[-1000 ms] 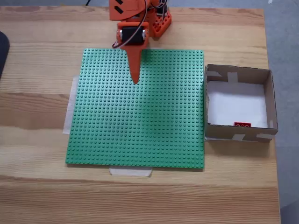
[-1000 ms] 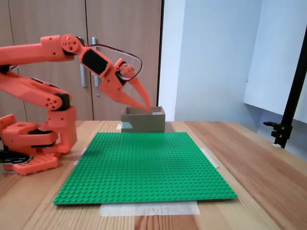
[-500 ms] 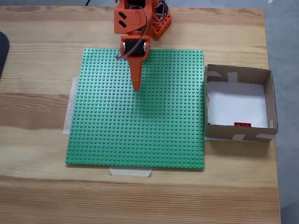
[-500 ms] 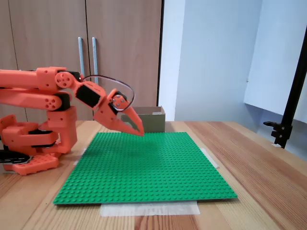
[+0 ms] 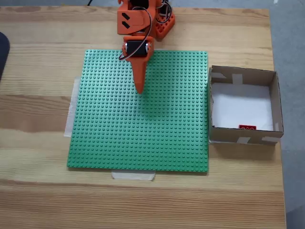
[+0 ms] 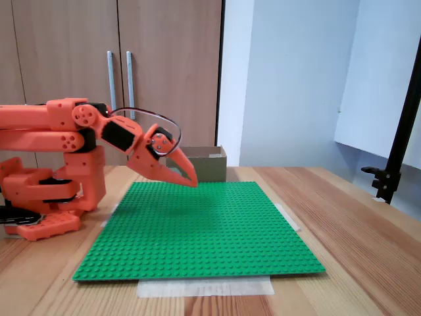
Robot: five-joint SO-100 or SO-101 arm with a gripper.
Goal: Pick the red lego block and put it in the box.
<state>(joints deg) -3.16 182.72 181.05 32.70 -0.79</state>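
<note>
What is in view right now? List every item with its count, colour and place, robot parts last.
square studded baseplate: one, green, centre of the wooden table, taped at its edges.
shallow cardboard box: one, brown with white bottom, right of the baseplate in the top-down fixed view.
small rectangular lego brick: one, red, inside the box by its near wall.
wooden table: one, pale pine, under everything.
cupboard doors: brown wood, behind the table.
black stand: one, right edge of the side fixed view.
robot arm: one, orange, folded low.
gripper: one, orange, shut, empty, above the baseplate.
</note>
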